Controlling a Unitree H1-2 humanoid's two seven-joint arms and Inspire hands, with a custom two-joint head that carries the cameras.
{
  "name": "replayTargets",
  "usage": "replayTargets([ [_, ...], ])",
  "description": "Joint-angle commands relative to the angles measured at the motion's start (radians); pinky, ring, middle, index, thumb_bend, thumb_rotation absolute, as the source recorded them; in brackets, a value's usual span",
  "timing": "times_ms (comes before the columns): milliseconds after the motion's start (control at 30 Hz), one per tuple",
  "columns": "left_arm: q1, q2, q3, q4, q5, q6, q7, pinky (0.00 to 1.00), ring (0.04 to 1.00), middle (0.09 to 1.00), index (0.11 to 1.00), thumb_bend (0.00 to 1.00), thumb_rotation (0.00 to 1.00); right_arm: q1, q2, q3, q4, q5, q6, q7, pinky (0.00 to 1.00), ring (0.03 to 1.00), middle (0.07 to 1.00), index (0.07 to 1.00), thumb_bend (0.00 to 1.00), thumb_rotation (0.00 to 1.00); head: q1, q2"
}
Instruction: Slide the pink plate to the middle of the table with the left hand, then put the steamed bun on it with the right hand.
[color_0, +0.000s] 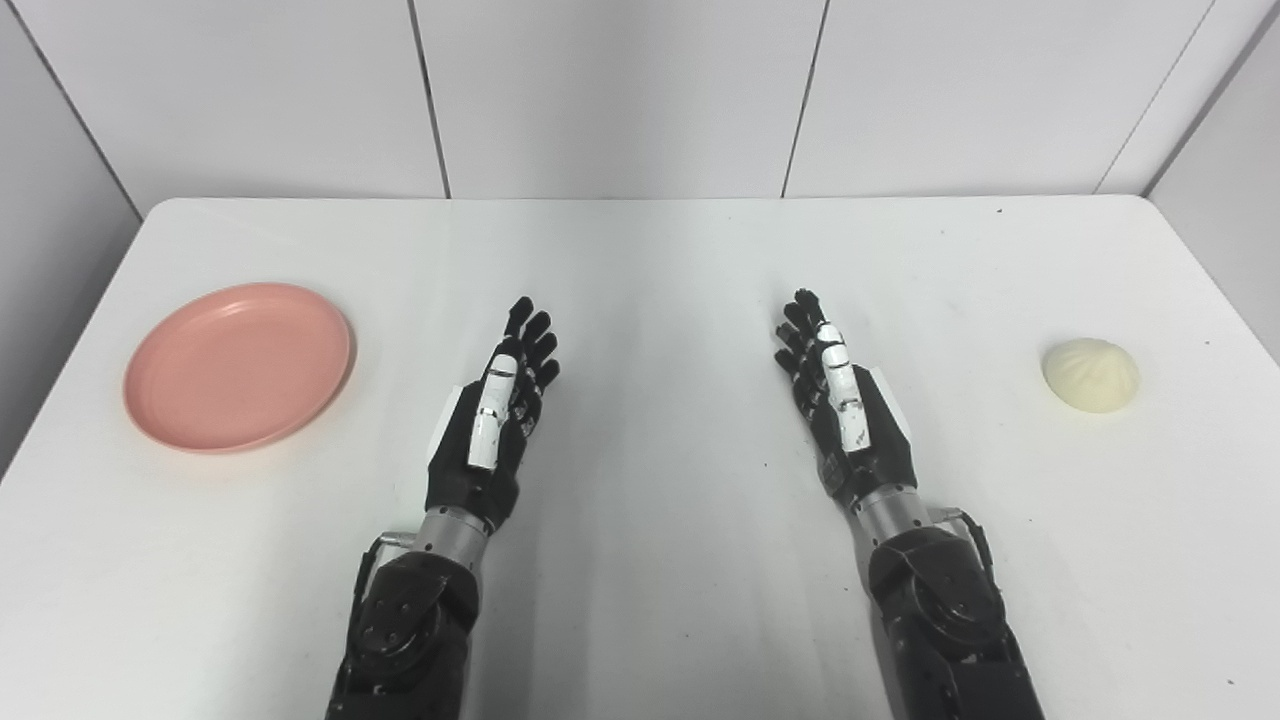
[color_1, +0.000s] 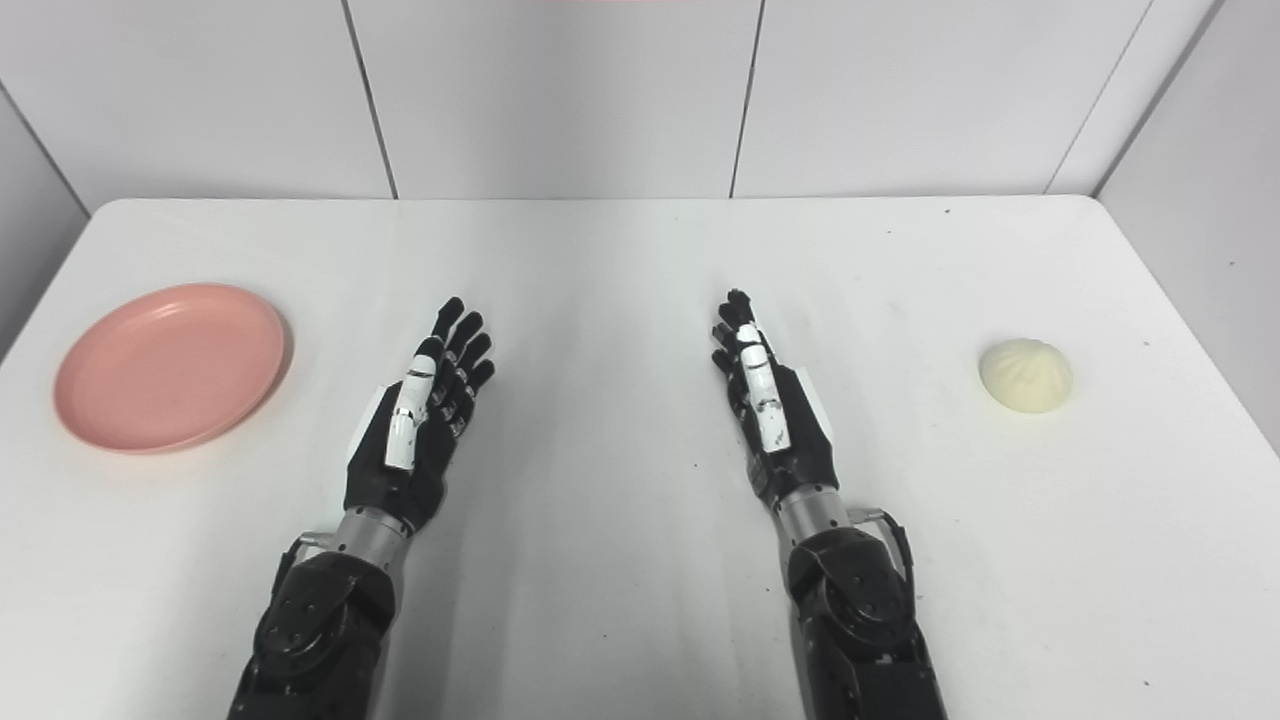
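A pink plate (color_0: 238, 364) lies flat near the table's left edge, with nothing on it. A pale steamed bun (color_0: 1090, 374) sits alone near the right edge. My left hand (color_0: 495, 410) rests over the table left of centre, fingers stretched forward, open and holding nothing, a good gap to the right of the plate. My right hand (color_0: 840, 400) mirrors it right of centre, open too, well left of the bun. Neither hand touches anything.
The white table (color_0: 650, 260) is bounded at the back by a white panelled wall (color_0: 620, 90). Its left and right edges run close past the plate and the bun. Small dark specks dot the surface.
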Motion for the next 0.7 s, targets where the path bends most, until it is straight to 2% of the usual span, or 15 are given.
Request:
replayTargets([
  [0, 0.05, 0.017, 0.006, 0.063, -0.003, 0.067, 0.001, 1.0, 0.999, 1.0, 1.0, 0.37, 1.0, 0.03, 0.0, -0.001, 0.042, 0.001, -0.002, 0.004, 1.0, 1.0, 1.0, 1.0, 0.22, 1.0, 0.003, 0.0],
  [500, 0.05, 0.017, 0.005, 0.063, -0.002, 0.065, 0.0, 1.0, 0.999, 1.0, 1.0, 0.36, 1.0, 0.032, -0.004, 0.0, 0.033, 0.001, 0.009, 0.004, 1.0, 1.0, 1.0, 1.0, 0.23, 1.0, 0.008, -0.001],
  [667, 0.045, 0.007, 0.002, 0.074, 0.008, 0.061, 0.011, 1.0, 0.997, 0.999, 1.0, 0.36, 1.0, 0.029, -0.011, -0.006, 0.047, 0.015, -0.006, 0.018, 1.0, 1.0, 1.0, 1.0, 0.23, 1.0, 0.069, -0.009],
])
